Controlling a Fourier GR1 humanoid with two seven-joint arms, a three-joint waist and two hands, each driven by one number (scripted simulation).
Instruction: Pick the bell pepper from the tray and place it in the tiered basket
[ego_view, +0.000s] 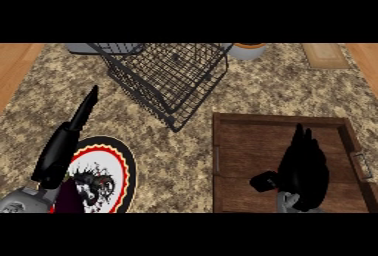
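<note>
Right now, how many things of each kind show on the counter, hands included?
Hands: 2 (left hand, right hand)
Wire basket: 1
Wooden tray: 1
Plate: 1
Grey object: 1
White pot: 1
Tan board: 1
Bell pepper: 0 in view
Purple object: 1
Total: 9

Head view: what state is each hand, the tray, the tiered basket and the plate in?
Left hand: open, fingers straight, above the plate.
Right hand: open, over the tray.
Tray: flat on the counter; no bell pepper shows.
Tiered basket: no bell pepper inside.
Plate: flat, partly hidden by the left hand.
</note>
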